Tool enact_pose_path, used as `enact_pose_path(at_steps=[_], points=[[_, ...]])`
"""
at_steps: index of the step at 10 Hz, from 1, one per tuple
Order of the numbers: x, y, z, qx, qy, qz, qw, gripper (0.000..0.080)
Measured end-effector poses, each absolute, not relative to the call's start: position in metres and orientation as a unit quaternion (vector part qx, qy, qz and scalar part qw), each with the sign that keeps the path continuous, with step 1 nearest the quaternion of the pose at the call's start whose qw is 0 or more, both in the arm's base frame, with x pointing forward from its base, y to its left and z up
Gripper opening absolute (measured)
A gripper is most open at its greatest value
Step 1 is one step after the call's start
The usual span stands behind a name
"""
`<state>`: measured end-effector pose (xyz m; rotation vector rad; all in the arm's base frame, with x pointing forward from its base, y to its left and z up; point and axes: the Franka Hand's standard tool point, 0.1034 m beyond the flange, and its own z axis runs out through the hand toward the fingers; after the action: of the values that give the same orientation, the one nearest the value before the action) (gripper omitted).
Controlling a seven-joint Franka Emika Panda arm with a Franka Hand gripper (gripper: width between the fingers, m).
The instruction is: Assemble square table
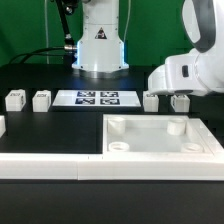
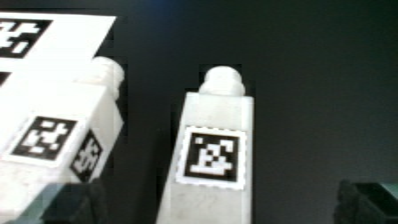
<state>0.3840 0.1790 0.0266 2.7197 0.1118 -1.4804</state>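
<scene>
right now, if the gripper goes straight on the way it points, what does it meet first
Probably the tagged white leg centred under the open gripper, though depth is unclear.

Large white square tray-like plastic top [image 1: 150, 137], lower right of the exterior frame: smooth, moulded, faint sheen along the rim. Small white plastic leg blocks [image 1: 41, 98], exterior view's left: same smooth finish. Black table surface [image 1: 40, 125]: matt. White robot arm shell [image 1: 185, 72]: glossy. Wrist view: tag [image 2: 214, 155] on a leg block looks matt, possibly paper; focus is soft.
</scene>
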Motion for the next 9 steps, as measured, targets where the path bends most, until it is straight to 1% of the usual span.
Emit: enact_pose_path(at_steps=[1,2,3,6,8,9], points=[[0.374,0.181,0.019,0.878,0.032,-0.478,0.023,0.0649],[0.365,0.182,0.014,0.875,0.028,-0.483,0.029,0.0649],[0.362,0.184,0.012,0.873,0.03,-0.486,0.032,0.0649],[0.363,0.183,0.012,0.873,0.029,-0.485,0.031,0.0638],[0.363,0.183,0.012,0.873,0.029,-0.486,0.031,0.0287],[0.363,0.183,0.012,0.873,0.029,-0.486,0.031,0.0287]])
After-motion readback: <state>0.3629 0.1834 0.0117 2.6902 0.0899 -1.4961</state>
